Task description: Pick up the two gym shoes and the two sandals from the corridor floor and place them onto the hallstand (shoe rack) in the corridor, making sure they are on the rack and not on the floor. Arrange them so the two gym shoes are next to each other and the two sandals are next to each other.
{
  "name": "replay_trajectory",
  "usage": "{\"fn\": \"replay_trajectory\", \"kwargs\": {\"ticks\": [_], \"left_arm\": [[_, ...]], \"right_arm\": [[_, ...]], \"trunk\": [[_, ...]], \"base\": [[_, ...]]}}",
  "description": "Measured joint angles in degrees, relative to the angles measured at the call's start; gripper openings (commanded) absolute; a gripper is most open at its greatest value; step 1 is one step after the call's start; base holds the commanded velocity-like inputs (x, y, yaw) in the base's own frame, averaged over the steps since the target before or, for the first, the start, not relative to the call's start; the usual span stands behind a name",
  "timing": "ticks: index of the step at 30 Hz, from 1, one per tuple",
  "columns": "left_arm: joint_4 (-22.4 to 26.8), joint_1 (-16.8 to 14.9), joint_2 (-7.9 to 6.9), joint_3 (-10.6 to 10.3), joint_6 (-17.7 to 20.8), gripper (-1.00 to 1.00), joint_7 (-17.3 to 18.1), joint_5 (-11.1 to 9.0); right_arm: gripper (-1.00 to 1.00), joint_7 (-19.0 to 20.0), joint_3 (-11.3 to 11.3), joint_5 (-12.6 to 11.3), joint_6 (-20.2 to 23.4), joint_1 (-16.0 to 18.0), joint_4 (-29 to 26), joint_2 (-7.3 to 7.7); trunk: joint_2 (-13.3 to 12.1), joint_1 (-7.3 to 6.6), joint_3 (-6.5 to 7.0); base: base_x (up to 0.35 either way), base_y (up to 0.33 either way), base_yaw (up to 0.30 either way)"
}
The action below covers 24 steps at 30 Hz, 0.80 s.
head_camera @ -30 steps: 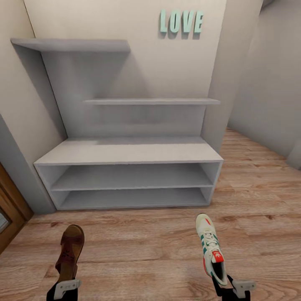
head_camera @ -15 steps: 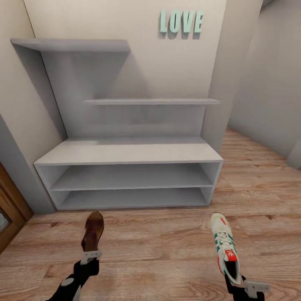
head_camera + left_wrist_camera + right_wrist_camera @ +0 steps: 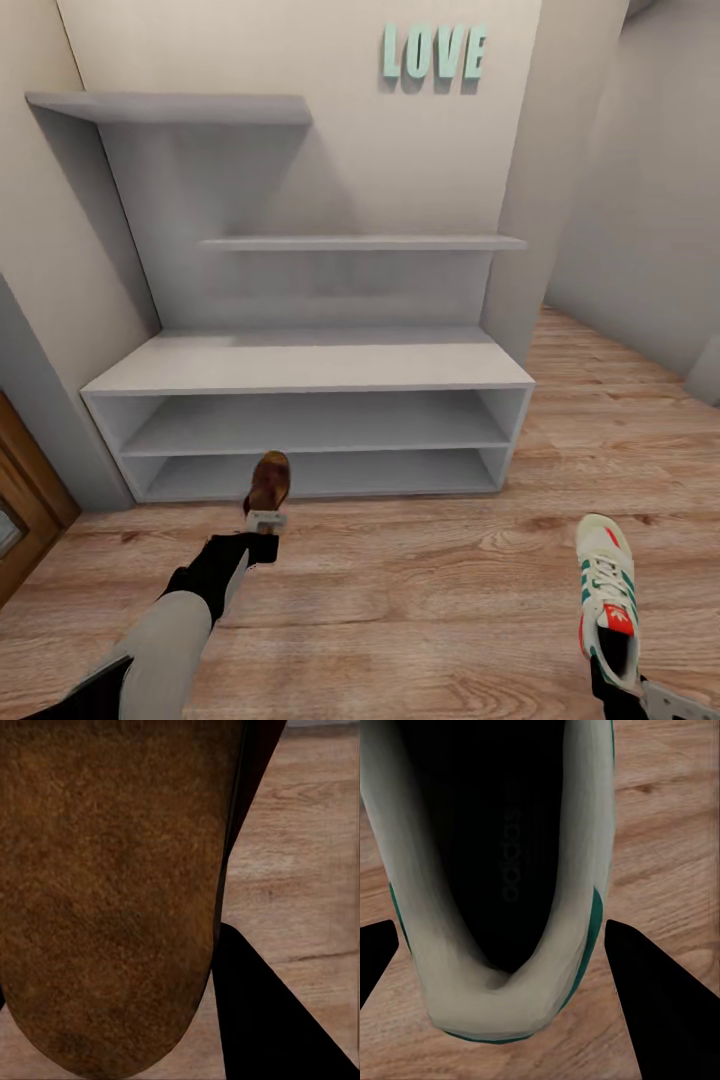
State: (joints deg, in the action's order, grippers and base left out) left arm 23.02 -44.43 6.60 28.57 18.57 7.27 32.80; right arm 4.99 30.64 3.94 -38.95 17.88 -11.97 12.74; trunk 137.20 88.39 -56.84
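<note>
Before the hallstand (image 3: 300, 365) — dark-brown sandal (image 3: 268, 482), green-striped gym shoe (image 3: 606, 590)

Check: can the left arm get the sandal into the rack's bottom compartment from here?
Probably yes. The left gripper holds the sandal right at the open front of the hallstand, level with the lower compartment, and nothing sits between them.

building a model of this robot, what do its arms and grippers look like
The left arm has a pale grey rounded forearm shell, then a black wrist section. The left gripper has a light grey bracket-like body. The right gripper has a similar light grey bracket on a black mount. In the wrist views, the fingers are plain black wedges. No cables or markings show.
</note>
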Motion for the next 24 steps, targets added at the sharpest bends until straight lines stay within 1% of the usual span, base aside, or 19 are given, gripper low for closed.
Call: {"fn": "replay_trajectory", "kwargs": {"ticks": [6,8,9,10,15,24], "left_arm": [[-0.14,-4.58,0.70,-0.20,5.18,-1.00,-3.01,0.16],[-0.11,-5.10,0.75,-0.15,5.75,-1.00,-4.20,0.29],[0.31,-5.38,0.75,-0.23,6.13,-1.00,-5.35,0.55],[0.53,-5.46,0.74,-0.37,6.39,-1.00,-5.62,0.43],[0.77,-5.92,0.78,-0.52,6.83,-1.00,-5.73,0.33],[0.76,-6.53,0.62,-0.55,7.84,-1.00,-5.80,0.31]], "right_arm": [[-1.00,0.12,0.56,0.16,-0.03,0.00,0.03,0.13],[-1.00,0.20,0.13,0.39,-0.10,0.00,0.05,-0.09],[-1.00,0.26,-1.04,0.50,-0.09,0.00,0.05,-0.26],[-1.00,0.19,-1.61,0.55,-0.10,0.00,0.07,-0.30],[-1.00,0.13,-1.79,0.32,-0.07,0.00,0.05,-0.35],[-1.00,0.10,-1.64,0.16,-0.02,0.00,0.00,0.08]], "trunk": [[0.00,0.00,0.00],[0.00,0.00,-0.01],[0.00,0.00,-0.01],[0.00,0.00,-0.01],[0.00,0.00,-0.04],[3.59,1.98,-2.18]], "base": [[0.000,0.000,0.000],[0.000,0.000,0.000],[0.000,0.000,0.000],[0.000,0.000,0.000],[0.000,0.000,0.000],[0.000,0.000,0.000]]}}
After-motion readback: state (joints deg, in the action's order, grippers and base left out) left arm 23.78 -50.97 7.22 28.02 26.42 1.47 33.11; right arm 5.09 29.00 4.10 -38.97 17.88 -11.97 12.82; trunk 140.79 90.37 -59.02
